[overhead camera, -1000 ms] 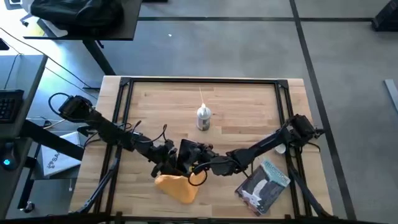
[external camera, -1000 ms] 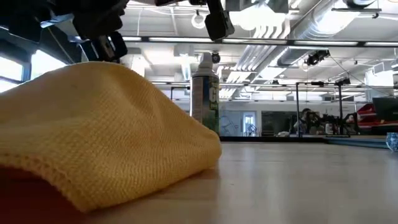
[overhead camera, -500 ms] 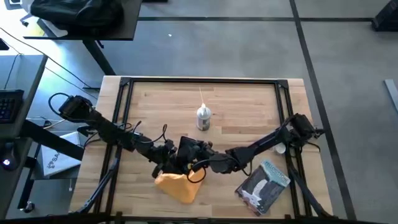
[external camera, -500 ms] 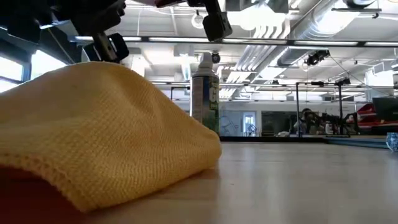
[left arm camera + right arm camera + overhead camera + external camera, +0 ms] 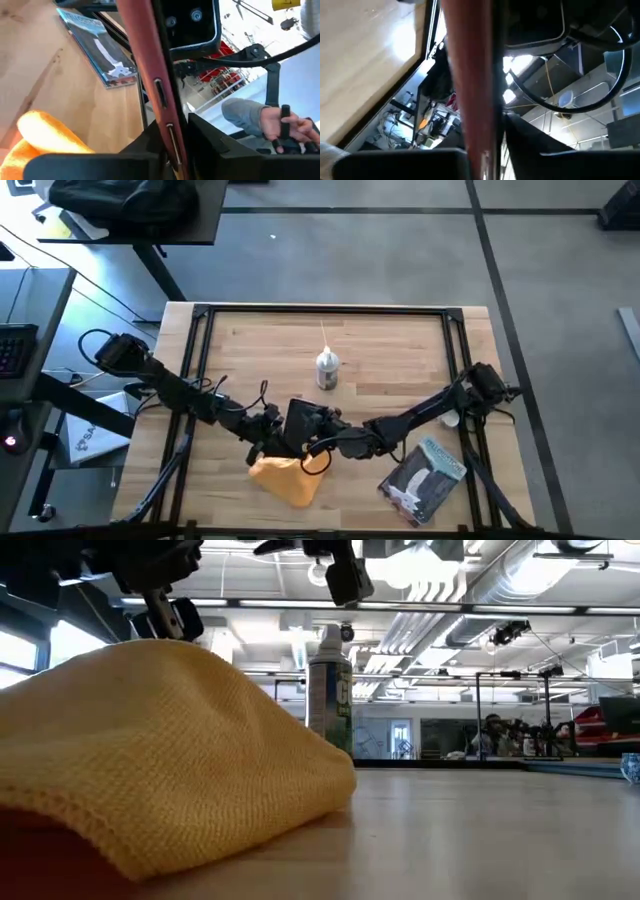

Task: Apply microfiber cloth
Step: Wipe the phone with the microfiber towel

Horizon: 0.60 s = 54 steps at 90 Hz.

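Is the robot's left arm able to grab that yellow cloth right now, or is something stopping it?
Probably not yet. The left gripper sits right above the cloth, but it and the right gripper appear to be holding the phone between them, so it would likely need to let go first.

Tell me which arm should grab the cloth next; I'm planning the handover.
Left, probably: the left pincer hangs over the raised edge of the cloth, and its wrist camera sees the cloth close by. The right pincer sits off to the side.
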Motion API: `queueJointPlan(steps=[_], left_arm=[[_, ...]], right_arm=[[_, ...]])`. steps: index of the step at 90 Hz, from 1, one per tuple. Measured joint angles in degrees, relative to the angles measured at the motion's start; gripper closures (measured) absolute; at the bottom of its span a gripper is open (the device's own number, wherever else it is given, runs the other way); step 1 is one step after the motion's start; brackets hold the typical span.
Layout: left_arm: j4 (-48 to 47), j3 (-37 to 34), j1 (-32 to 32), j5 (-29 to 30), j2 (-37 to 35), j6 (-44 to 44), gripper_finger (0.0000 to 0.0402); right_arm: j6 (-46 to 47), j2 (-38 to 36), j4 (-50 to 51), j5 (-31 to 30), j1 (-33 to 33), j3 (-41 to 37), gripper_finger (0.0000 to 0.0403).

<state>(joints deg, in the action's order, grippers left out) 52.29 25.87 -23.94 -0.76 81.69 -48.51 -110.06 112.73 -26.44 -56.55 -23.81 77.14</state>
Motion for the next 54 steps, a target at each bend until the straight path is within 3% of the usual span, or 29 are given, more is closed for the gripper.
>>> queueJointPlan(steps=[26, 41, 54], left_arm=[[1.29, 0.02, 0.04, 0.61, -0.57, -0.68, 0.0382], [0.02, 0.04, 0.04, 0.49, -4.45, 1.77, 0.0383], [-6.65, 0.02, 0.02, 3.18, -10.04, 3.36, 0.0383]], right_arm=[[0.78, 0.13, -5.11, 0.52, -1.73, -0.09, 0.0233], [1.78, 0.12, -6.46, -2.32, -4.1, -0.08, 0.0218], [2.21, -0.04, -6.39, -5.41, -6.15, 0.0, 0.0218]])
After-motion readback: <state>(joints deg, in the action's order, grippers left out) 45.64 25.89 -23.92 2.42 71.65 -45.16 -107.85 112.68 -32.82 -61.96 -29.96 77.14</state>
